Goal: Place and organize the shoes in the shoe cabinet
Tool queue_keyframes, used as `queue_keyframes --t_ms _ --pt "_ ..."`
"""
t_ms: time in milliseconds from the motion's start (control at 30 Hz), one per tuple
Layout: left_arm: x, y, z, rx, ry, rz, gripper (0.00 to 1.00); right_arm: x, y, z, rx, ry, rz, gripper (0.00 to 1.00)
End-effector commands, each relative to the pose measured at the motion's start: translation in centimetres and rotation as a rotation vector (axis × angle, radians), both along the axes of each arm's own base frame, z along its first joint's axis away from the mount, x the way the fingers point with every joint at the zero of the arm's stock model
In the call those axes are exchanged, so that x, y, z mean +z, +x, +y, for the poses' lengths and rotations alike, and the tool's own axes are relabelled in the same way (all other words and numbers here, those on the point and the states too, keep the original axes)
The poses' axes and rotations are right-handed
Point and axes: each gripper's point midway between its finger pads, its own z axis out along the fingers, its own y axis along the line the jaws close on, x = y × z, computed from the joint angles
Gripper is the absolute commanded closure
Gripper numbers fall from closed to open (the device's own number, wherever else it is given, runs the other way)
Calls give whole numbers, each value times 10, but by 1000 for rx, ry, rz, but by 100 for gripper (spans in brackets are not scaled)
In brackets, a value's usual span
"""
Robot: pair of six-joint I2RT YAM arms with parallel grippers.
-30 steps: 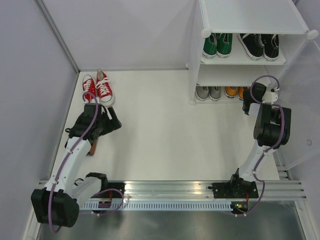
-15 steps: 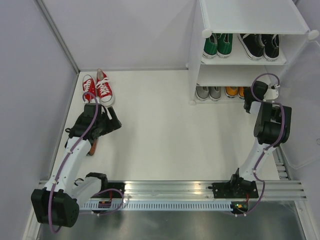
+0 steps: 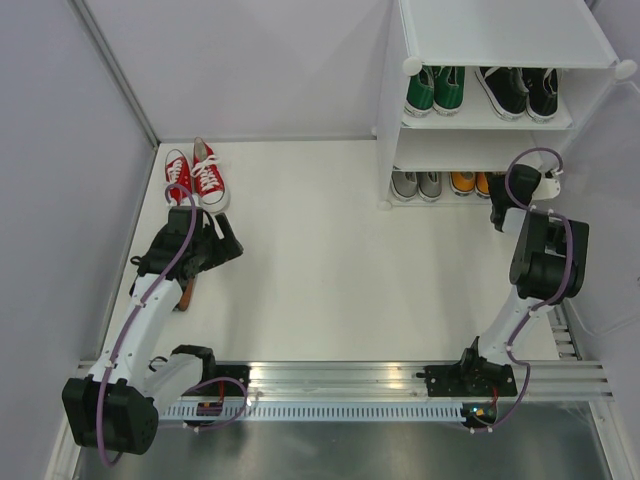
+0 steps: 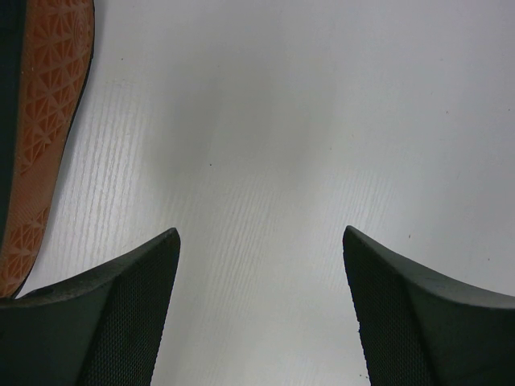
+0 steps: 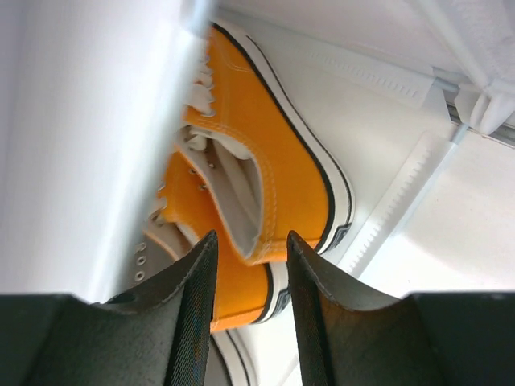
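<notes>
Five pairs of small canvas lace-up sneakers: four pairs sit in the cabinet and one pair is out on the worktop.
Shoe cabinet: a tall white translucent plastic shelving unit [image 3: 500, 30] with round corner connectors, standing at the far right of the white worktop [image 3: 320, 260].
Upper visible tier: the green pair [image 3: 434, 90] is on the left, with the black pair [image 3: 518, 92] just beside it on the right.
Lowest tier: the grey pair [image 3: 417, 185] is on the left, with the orange pair [image 5: 282, 161] just beside it on the right.
Red pair [image 3: 197, 178]: side by side on the worktop at the far left, near the wall and well apart from the cabinet.
Right fingers [image 5: 185, 305]: at the front of the lowest tier, parted with a narrow gap. The heel of one orange sneaker shows in that gap. Whether they touch it cannot be told.
Left fingers [image 4: 121, 322]: spread wide, holding nothing, low over bare worktop on the near side of the red pair.
Left wrist view, left edge: an orange triangle-patterned surface [image 4: 44, 121]. What it is cannot be told.
</notes>
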Motion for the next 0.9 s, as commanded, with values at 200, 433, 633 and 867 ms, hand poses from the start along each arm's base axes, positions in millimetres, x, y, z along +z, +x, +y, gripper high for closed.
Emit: queue_keyframes --t_ms 200,433,633,867 --pt "8 7 2 -17 23 -53 14 19 -52 4 -21 -29 120 56" --pt "9 6 3 -14 26 -55 12 49 -103 19 32 -117 218 56" --pt "13 6 5 -3 30 -74 10 107 -136 40 170 -291 211 49" --pt "19 7 13 35 57 -98 8 178 -168 90 376 -399 95 25"
